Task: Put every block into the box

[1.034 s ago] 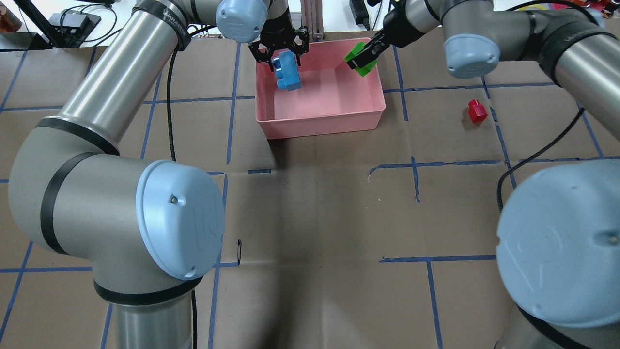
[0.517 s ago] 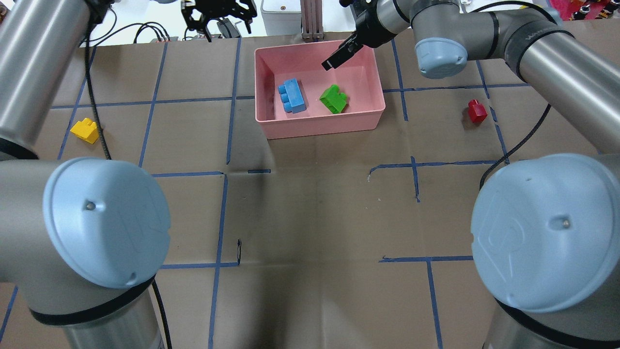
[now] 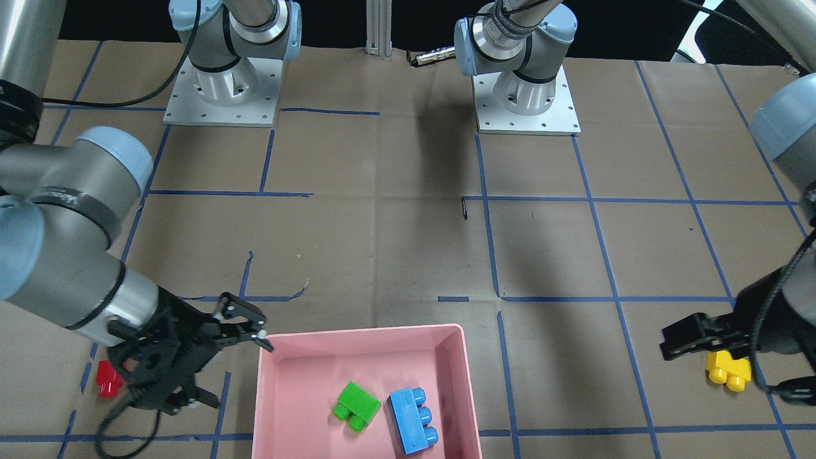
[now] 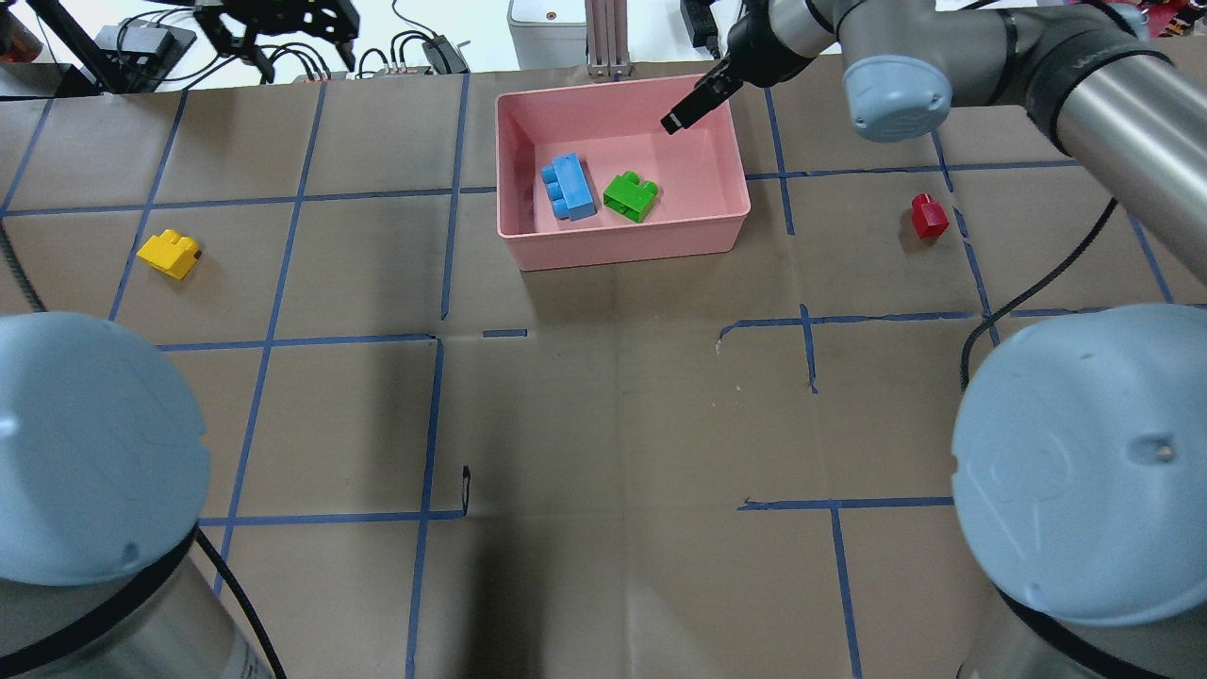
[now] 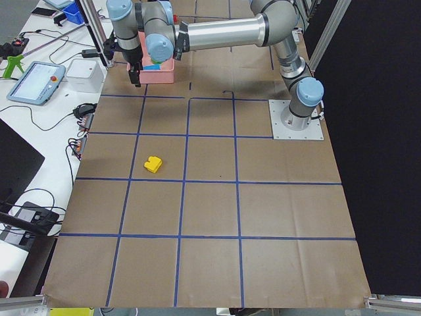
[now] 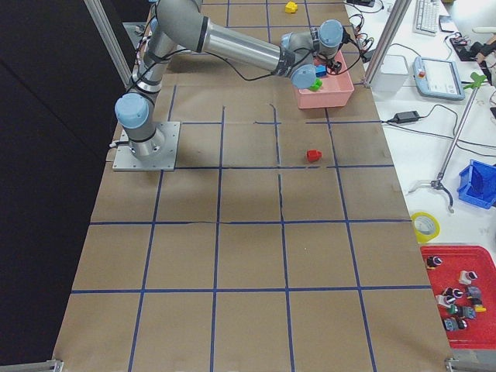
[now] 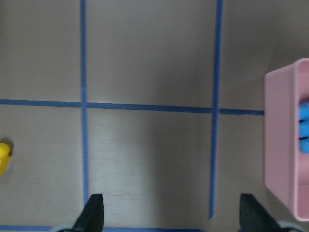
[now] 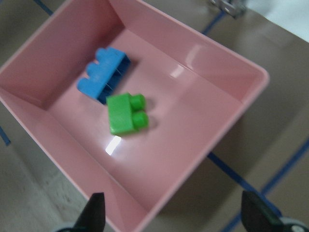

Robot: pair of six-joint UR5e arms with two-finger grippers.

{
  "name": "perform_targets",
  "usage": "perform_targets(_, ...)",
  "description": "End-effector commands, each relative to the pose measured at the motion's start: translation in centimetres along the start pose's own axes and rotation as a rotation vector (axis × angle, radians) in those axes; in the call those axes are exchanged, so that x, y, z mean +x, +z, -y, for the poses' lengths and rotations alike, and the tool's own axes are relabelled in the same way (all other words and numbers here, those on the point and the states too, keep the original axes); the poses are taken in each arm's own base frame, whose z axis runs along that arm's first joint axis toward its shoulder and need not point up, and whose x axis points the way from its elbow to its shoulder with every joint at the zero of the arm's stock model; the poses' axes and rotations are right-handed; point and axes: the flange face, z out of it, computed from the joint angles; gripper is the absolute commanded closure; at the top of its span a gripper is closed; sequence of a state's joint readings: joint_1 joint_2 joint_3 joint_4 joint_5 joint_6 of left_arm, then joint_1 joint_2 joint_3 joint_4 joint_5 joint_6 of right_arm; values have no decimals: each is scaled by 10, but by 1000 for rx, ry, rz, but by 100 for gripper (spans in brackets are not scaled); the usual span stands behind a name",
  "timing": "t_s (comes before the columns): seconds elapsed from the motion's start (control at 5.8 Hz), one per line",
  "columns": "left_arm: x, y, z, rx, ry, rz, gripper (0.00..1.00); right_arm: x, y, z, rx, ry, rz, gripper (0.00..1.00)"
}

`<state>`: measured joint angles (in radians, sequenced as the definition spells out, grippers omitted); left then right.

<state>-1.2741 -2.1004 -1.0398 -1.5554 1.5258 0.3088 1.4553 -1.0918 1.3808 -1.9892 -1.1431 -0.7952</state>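
Left claw (image 7: 172,215) first: its fingers (image 7: 94,215) are spread wide with nothing between them, only the brown paper table cover (image 7: 145,63) below. The small yellow two-stud plastic brick (image 7: 4,157) is just caught at one edge of that claw's wrist view. The wall of the big shallow pink plastic box (image 7: 282,159) is caught at the opposite edge, so the claw is hung high up, roughly between the two.

Right claw (image 8: 176,215): equally wide apart, nothing gripped, held over the box's wall. The long blue three-stud plastic brick (image 8: 104,75) and the green two-stud plastic brick (image 8: 124,113) lie just beside each other on the box floor ahead of it. The little red one-stud plastic brick (image 4: 929,215) sits out on the paper, well apart from this claw, on the side away from the box.

So it's judged half done, and fetching yellow (left) and red (right) is probably the step in hand. Each claw should be centred over its brick before being lowered, with the fingers set across flat sides rather than studs. Yellow lies skewed to the blue tape lines (image 7: 145,107), so a wrist turn is likely needed. Red is tiny, so little margin is left. The box rim should be cleared by the right claw before any sideways move.

Pose: the left arm is stretched far out, wrist pointed straight down. The right arm is reached across, its claw tilted into the box at a slant
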Motion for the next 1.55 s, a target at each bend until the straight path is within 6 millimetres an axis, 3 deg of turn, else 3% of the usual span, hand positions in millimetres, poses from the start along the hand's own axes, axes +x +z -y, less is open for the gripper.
perform_targets(0.0, -97, 4, -22, -16, 23, 5, 1, 65, -52, -106, -263, 203, -180, 1)
perform_targets(0.17, -104, 9, -23, -35, 7, 24, 1, 83, -39, -144, -270, 406, -183, 1)
perform_targets(0.34, -108, 4, -26, -38, -42, 61, 1, 92, -13, -156, -184, 487, -279, 1)
perform_targets(0.52, -136, 1, -37, -53, -187, 92, 1, 98, 16, -169, -126, 479, -333, 3)
perform_targets(0.69, -190, 13, -54, -84, -307, 79, 1, 108, 38, -177, -105, 507, -351, 12)
perform_targets(0.86, -208, 24, -59, -89, -337, 68, 1, 116, 61, -185, -123, 516, -334, 11)
perform_targets(1.21, -212, 37, -56, -81, -755, 97, 1, 125, 81, -191, -102, 511, -351, 12)
perform_targets(1.38, -217, 47, -50, -64, -848, 105, 1, 128, 81, -189, -90, 507, -360, 18)
